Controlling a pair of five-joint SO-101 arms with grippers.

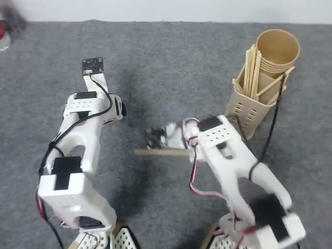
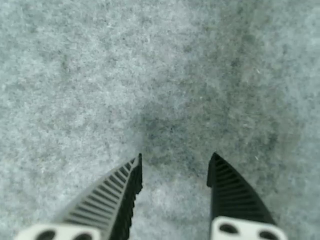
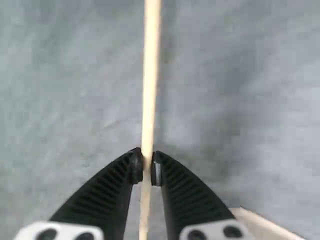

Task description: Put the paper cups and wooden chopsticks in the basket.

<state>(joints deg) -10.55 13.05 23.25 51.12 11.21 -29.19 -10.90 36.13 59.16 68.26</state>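
1. While the right gripper (image 3: pixel 146 162) is pinching the loose chopstick (image 3: pixel 150 70), its fingertips are closing tight on the wood, w/ no gap showing on either side.
2. In the right wrist view the stick's long axis is running in line w/ the fingers, straight out ahead of them and back beneath them.
3. In the high view the same stick is lying roughly level and crosswise over the grey mat (image 1: pixel 171 62). One end is pointing toward the left arm, the other is tucking under the right wrist. Whether it is resting on the mat or hanging just clear cannot be told.
4. The basket (image 1: pixel 248 115) is standing on the far right, just beside the right arm, i.e. opposite to where the fingers are pointing. It is already holding the stacked paper cups (image 1: pixel 278 49) and an upright bundle of sticks (image 1: pixel 252 72).
5. The left gripper (image 2: pixel 175 162) is hanging over bare mat, fingers spread apart and gripping nothing, well apart from the basket.
6. Judgement: the right arm is the nearer one. The coming move is likely calling for a swing back toward the basket and a turn of the stick from level to approx. upright.
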